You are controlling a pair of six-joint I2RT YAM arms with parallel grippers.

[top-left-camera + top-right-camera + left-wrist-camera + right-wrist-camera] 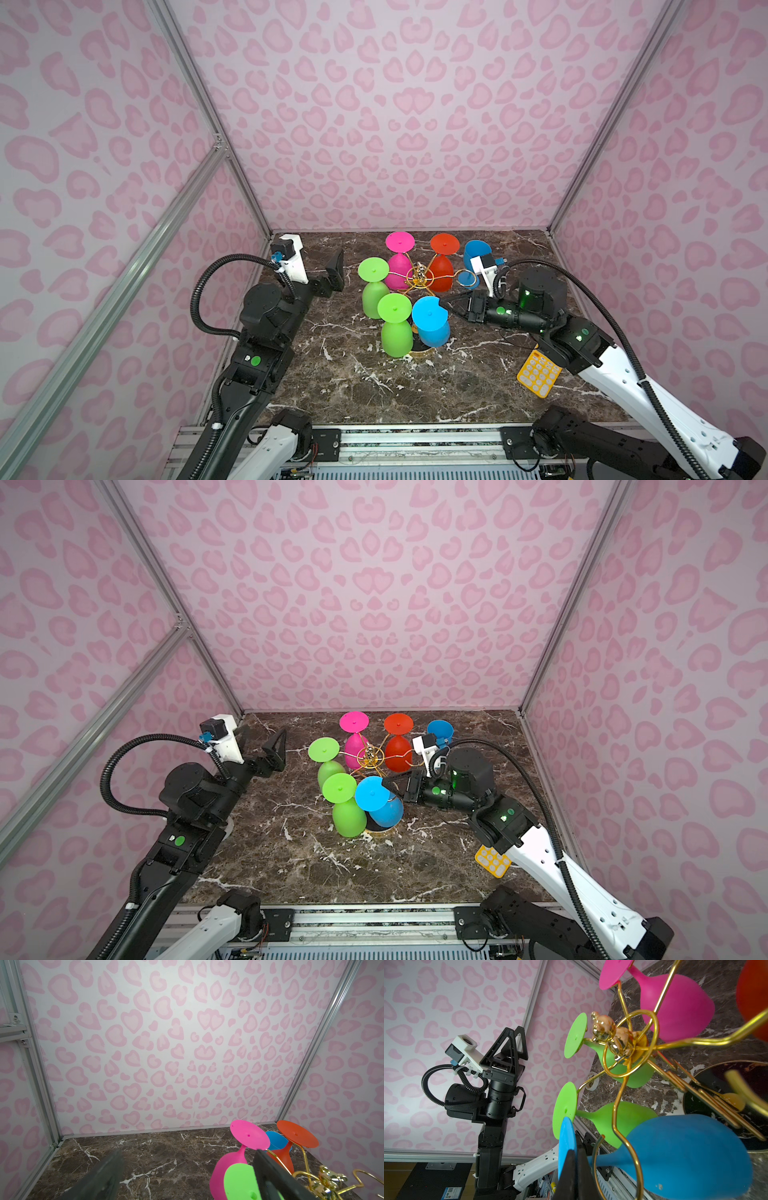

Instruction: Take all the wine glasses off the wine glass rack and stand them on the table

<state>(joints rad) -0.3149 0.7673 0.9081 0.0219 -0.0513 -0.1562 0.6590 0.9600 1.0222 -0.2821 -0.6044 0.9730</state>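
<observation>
The wine glass rack (419,276) (369,755) (633,1043) is gold wire on a round black base (716,1084). Pink, red, two green and one blue glass hang from it upside down. My right gripper (444,305) (386,785) (574,1151) is shut on the foot disc of the blue wine glass (432,322) (376,796) (685,1157). That glass's stem lies inside a wire loop at the rack's near right. My left gripper (334,270) (276,750) (187,1167) stands open and empty, left of the rack near a green glass (241,1182).
A second blue glass (477,251) stands upright on the marble table behind my right wrist. A yellow calculator (538,372) lies under the right arm. Pink patterned walls with metal posts close in the back and both sides.
</observation>
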